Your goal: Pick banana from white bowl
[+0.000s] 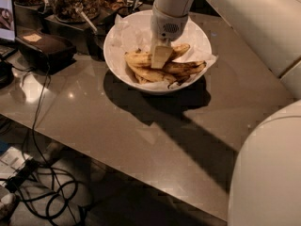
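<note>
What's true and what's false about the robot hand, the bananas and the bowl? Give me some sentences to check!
1. The gripper is down inside the white bowl, right at the bananas. True.
2. The bowl stands on the floor. False: it stands on the table.
3. Several bananas lie in the bowl. True.
4. The bowl is red. False: it is white.
5. Cables lie on the floor beside the table. True.
</note>
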Tool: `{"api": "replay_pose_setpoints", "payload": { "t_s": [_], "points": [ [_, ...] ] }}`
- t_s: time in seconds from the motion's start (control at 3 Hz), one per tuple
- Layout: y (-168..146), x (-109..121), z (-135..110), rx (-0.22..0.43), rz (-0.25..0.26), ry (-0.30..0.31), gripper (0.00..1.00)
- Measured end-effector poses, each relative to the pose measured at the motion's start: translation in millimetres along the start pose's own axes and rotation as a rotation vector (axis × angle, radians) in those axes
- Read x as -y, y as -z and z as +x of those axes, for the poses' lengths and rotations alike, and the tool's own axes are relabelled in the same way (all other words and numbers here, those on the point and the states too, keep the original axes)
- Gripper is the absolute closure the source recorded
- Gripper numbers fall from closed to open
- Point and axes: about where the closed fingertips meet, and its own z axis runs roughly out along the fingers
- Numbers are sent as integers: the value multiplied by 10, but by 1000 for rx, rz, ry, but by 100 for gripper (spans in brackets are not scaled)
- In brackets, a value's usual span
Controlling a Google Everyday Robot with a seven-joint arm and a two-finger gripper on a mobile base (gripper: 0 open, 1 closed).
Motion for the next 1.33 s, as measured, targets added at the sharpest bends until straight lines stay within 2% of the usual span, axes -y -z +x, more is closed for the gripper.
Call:
{"api": "replay_pose_setpoints", "payload": {
  "t_s": [0.33, 0.67, 1.0, 1.33],
  "points": [
    [99, -54, 26, -26, 36, -18, 100],
    [184, -82, 19, -1, 62, -23, 100],
    [391, -250, 20, 54, 91, -44, 100],
    [615, -515, 8, 107, 114, -41, 100]
  ]
}}
